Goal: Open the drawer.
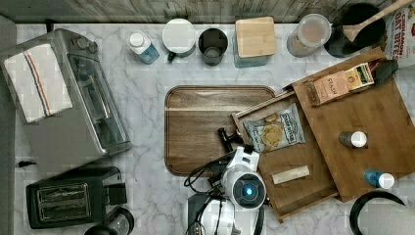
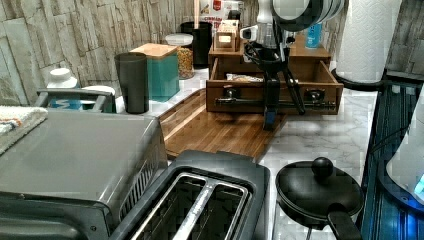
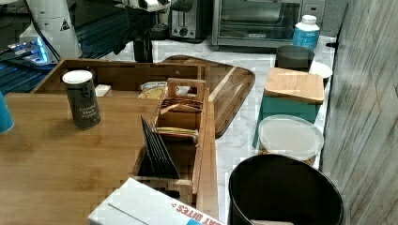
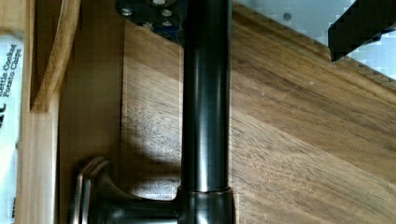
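Marble counter [image 1: 147, 98], stone-tile wall [image 2: 60, 35], open drawer [image 1: 293, 161]

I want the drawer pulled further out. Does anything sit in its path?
Yes: the dark tray lies flat in front of the drawer, whose front already overhangs it. The tool is at the handle.

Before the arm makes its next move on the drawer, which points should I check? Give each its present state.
1. Drawer pulled out from under the top board: ok, its inside shows.
2. Gripper at the bar handle: ok, it hangs right at the bar in the left view.
3. Fingers closed on the handle: cannot tell.
4. Chips bag and small packet lying flat inside the drawer: ok.
5. Drawer front over the darker tray: cannot tell whether it touches it.
6. Bottles upright on the top board: ok.
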Tool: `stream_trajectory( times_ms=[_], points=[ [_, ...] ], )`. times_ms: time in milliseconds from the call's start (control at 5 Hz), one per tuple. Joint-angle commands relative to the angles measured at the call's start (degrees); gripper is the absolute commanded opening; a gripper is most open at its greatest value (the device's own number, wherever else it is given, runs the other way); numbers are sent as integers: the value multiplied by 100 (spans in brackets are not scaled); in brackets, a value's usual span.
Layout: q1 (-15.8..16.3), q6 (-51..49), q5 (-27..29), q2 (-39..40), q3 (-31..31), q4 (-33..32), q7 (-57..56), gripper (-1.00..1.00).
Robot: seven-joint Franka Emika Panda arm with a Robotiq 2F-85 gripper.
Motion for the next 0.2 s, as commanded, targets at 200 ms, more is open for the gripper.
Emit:
stream_trajectory(
  times_ms=[200],
  points=[
    [724,75,-144,-402,1011,-529,350,100]
  ],
)
